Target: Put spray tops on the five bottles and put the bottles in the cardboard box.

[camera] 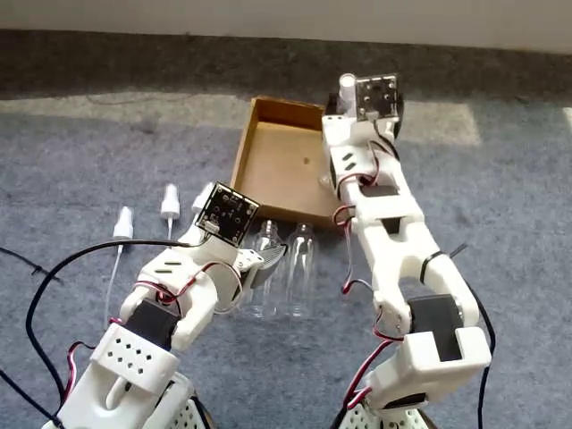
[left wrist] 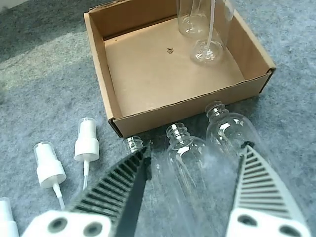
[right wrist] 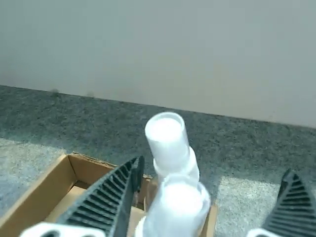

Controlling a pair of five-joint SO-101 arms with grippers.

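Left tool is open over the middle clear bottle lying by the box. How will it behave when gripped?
The middle bottle looks empty and thin-walled: probably light, and it may dent under a hard squeeze. Lying on its round side on carpet, it could roll into the neighbouring bottle. Its smooth clear wall may slip.

1. Three clear plastic bottles lie side by side just before the open brown cardboard box.
2. White plastic spray tops lie left of them.
3. A topped clear bottle is upright inside the box, right side.
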